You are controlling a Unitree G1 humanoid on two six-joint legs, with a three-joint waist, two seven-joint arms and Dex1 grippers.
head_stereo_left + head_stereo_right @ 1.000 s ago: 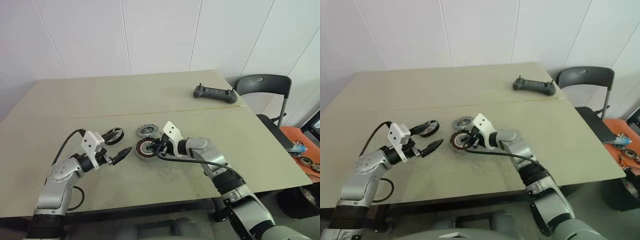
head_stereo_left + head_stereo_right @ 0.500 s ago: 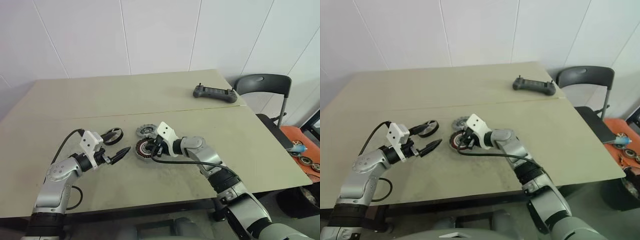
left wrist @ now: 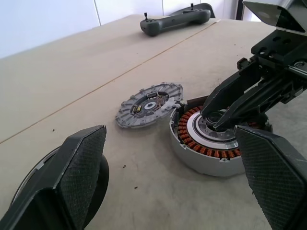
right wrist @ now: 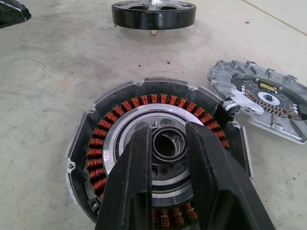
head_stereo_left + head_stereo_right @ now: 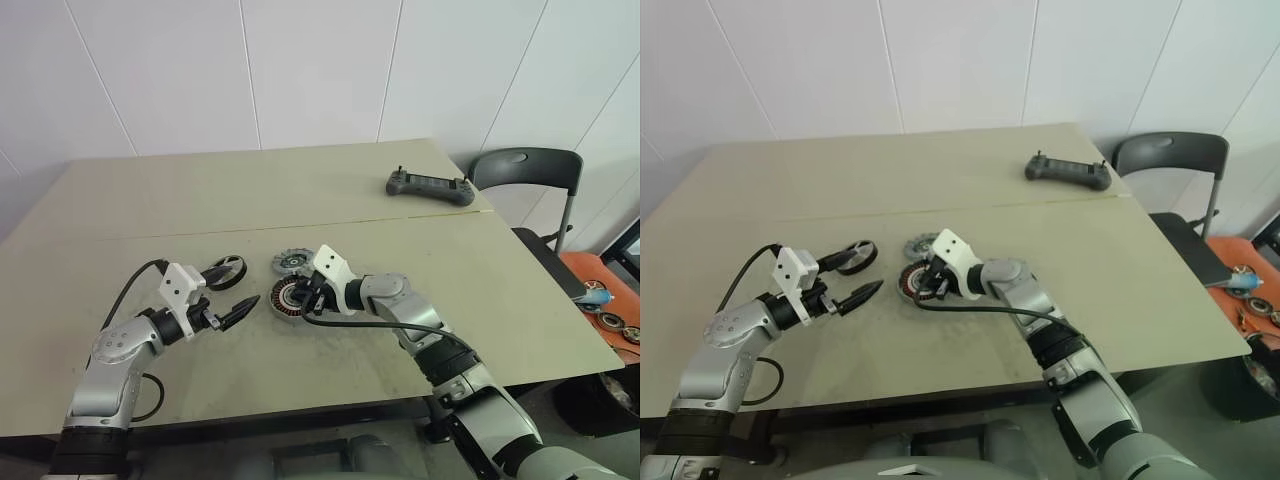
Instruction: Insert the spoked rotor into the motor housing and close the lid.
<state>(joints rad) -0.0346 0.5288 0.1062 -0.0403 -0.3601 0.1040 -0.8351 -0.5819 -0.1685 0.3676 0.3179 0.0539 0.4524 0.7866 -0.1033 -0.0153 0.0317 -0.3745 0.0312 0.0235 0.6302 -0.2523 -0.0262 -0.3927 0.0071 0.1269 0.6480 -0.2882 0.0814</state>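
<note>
Right wrist view looks down the right hand (image 4: pixel 168 158), whose two black fingers (image 4: pixel 132 182) stand a little apart, their tips over the pale centre ring of the motor housing (image 4: pixel 120 120); whether they grip or press the central bore cannot be told. The housing lies flat on the worktop (image 5: pixel 400 260), its ring of copper-coloured windings open to view. The lid (image 4: pixel 268 103), grey with a notched rim and a dark centre, lies flat just beside the housing, its edge touching or nearly touching the housing's rim. The spoked rotor (image 4: pixel 153 12), with a dark outer band and a shiny top, sits on the worktop a little beyond the housing, apart from both.

Left wrist view shows the left hand (image 3: pixel 172 191) with its fingers (image 3: pixel 81 167) spread wide and holding nothing, hovering near the worktop and aimed toward the housing and lid. From the head camera the left hand (image 5: pixel 228 312) is on the near side of the rotor (image 5: pixel 226 270) and left of the housing (image 5: pixel 290 296), touching neither.

A dark handheld controller (image 5: pixel 430 187) lies well apart at the far right of the worktop, with a dark chair (image 5: pixel 525 170) beyond it. No readable writing or brand shows on any part.
</note>
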